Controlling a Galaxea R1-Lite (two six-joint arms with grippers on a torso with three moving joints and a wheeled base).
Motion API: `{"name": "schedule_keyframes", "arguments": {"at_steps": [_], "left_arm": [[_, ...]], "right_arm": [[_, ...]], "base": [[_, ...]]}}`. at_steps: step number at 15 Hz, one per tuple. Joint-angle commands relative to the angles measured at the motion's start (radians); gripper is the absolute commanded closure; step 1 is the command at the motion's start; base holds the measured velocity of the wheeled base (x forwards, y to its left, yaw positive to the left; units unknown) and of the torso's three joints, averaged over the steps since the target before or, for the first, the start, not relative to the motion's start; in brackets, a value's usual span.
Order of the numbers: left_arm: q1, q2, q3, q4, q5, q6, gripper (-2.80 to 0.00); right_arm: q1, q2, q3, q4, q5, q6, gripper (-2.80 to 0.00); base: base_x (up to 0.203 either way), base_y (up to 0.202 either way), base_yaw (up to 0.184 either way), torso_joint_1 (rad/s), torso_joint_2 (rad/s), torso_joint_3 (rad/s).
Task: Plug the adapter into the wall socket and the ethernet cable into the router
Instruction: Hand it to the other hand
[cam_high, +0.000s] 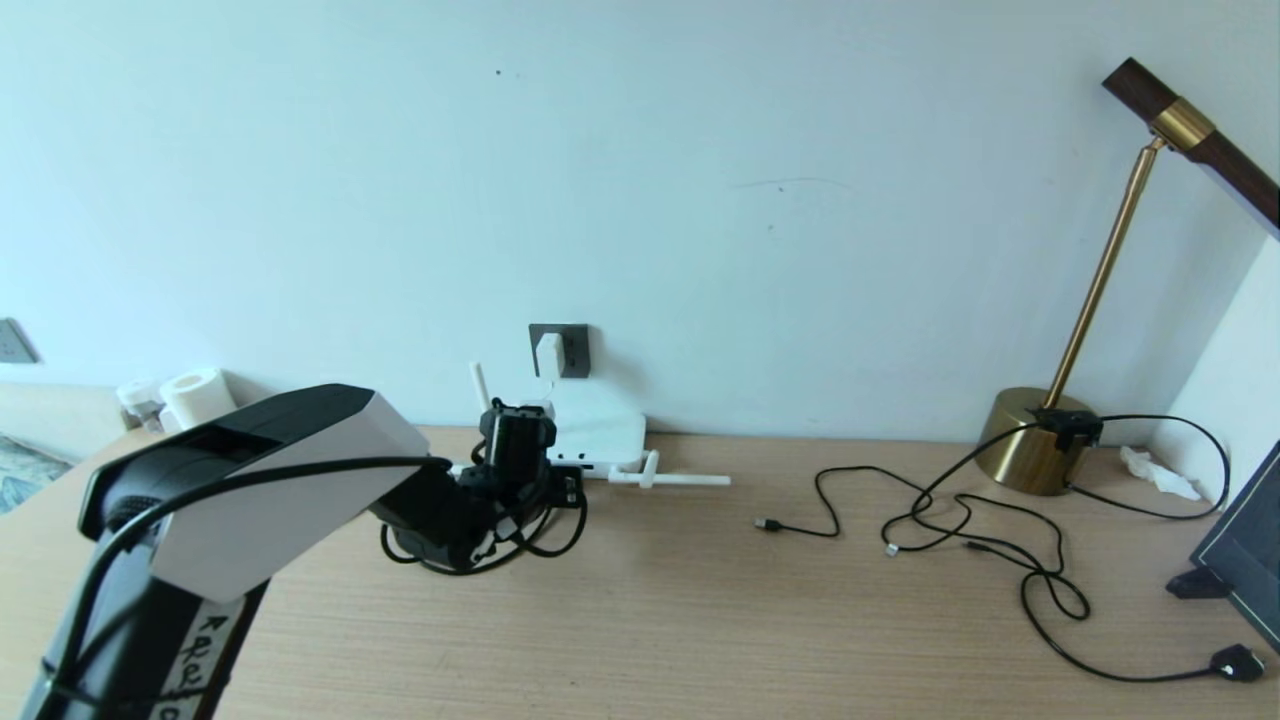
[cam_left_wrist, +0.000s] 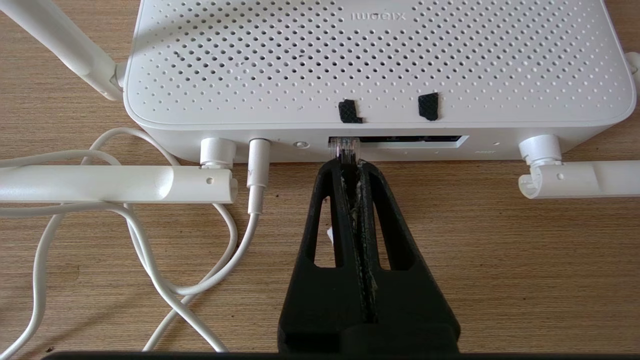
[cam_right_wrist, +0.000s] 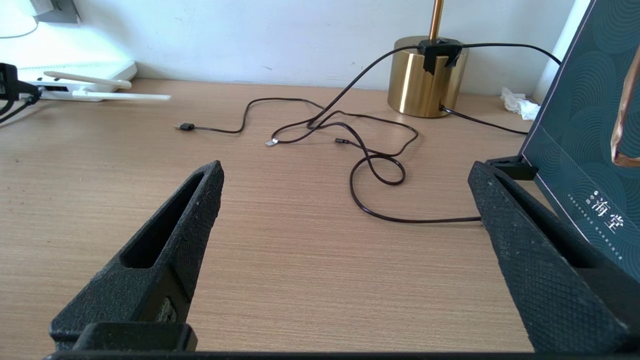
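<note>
Toward the back of the desk (cam_high: 640, 620), the left gripper (cam_left_wrist: 348, 159) is seen clamped tight on the clear clip plug of the ethernet cable (cam_high: 545, 540), its two fingers pressed together so that only the plug's tip shows beyond them. The plug is held level and square to the router (cam_left_wrist: 375, 55), its tip set at the left end of the dark port slot (cam_left_wrist: 412, 140) on the front edge; how deep it is seated cannot be told, so the insertion is judged under way rather than finished. A white cord (cam_left_wrist: 252, 200) is already plugged in beside that slot, and it is looped over the wood past a folded-down antenna (cam_left_wrist: 115, 183). Farther back, against the wall, the adapter (cam_high: 549, 356) is seated in the wall socket (cam_high: 575, 350), which suggests that half of the job has been settled. Off to the robot's right, the right gripper (cam_right_wrist: 345, 210) is held high over bare wood with its fingers spread wide and nothing between them, well apart from the thin black cables (cam_right_wrist: 350, 135) that trail toward a brass lamp base (cam_right_wrist: 425, 80).
</note>
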Motion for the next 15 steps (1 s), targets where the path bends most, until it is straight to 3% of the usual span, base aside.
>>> {"name": "schedule_keyframes", "arguments": {"at_steps": [1,15], "left_arm": [[0.000,-0.006,0.000,-0.005,0.002,-0.001,0.00],[0.000,-0.021,0.003,0.012,0.003,-0.001,0.00]], "right_arm": [[0.000,0.002,0.012,-0.001,0.000,0.000,-2.80],[0.000,0.002,0.012,-0.001,0.000,0.000,-2.80]], "base": [[0.000,0.000,0.000,0.000,0.00,0.000],[0.000,0.000,0.000,0.000,0.00,0.000]]}}
